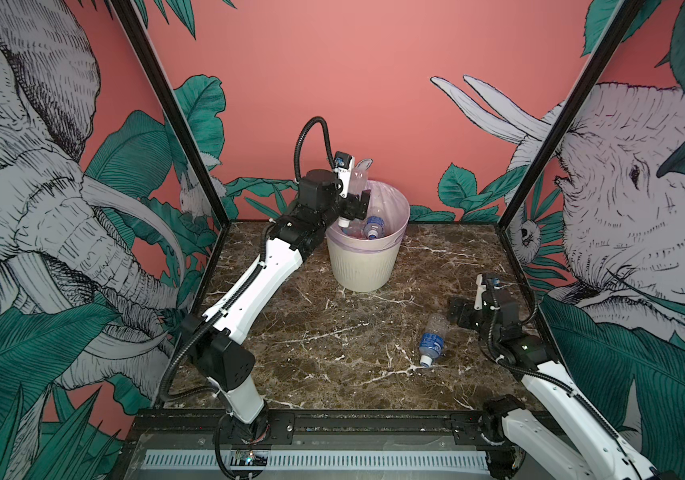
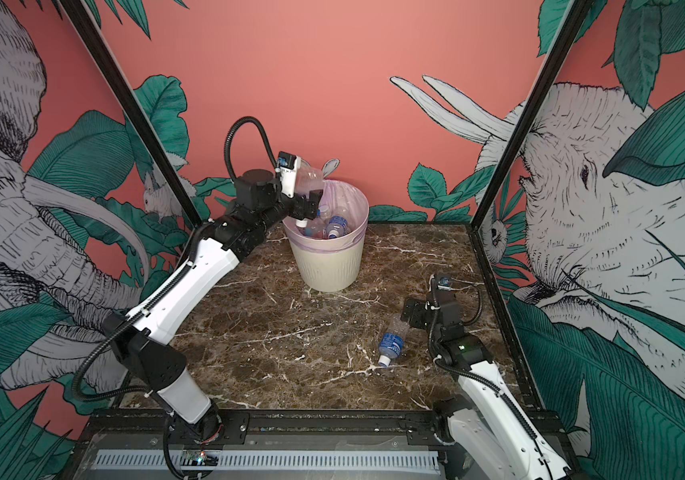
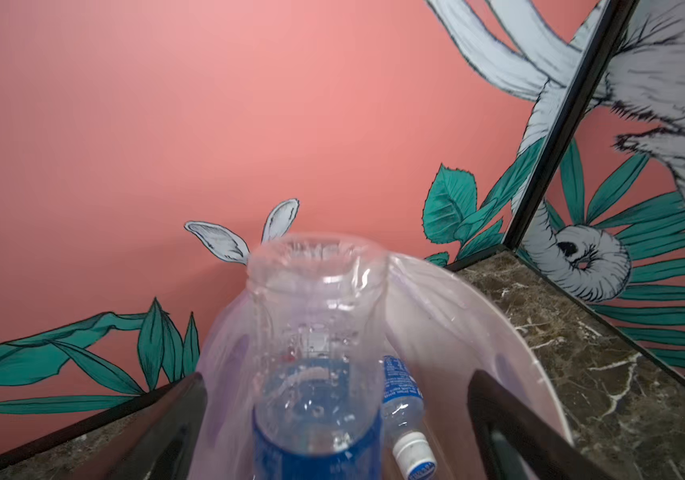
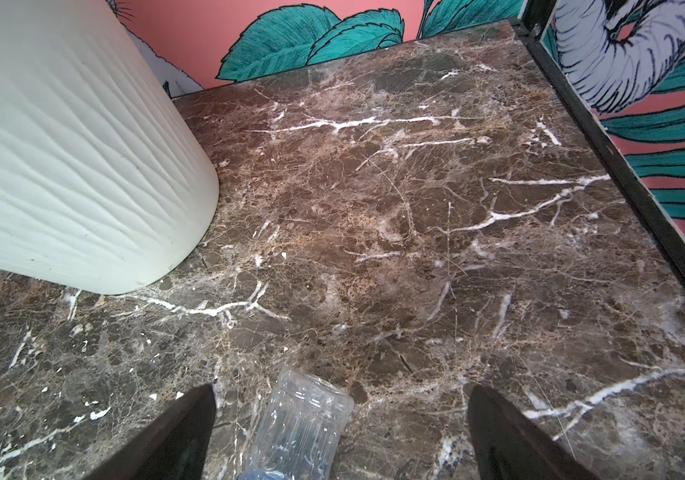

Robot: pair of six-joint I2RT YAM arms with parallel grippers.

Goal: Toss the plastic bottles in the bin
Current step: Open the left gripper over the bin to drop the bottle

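Two claws, both spread wide. Your L claw (image 1: pixel 356 205) hangs over the bin (image 1: pixel 368 266) w/ a blue-label bottle (image 3: pixel 316 332) cap-down between its fingers, touching neither; other bottles (image 1: pixel 374 226) lie inside the bin. Your R claw (image 4: pixel 341 390) sits low over the desk (image 1: pixel 332 353), near the base end of a lone bottle (image 1: pixel 432 338) lying there, apart from the bin.

You'll find the cream ribbed bin (image 1: pixel 368 266), lilac-lined, near the surface's back edge, with several bottles (image 1: pixel 374 227) inside. A blue-labelled bottle (image 3: pixel 316 353) points cap-down above its rim. A clear bottle (image 1: pixel 432 338) lies toward the right edge.
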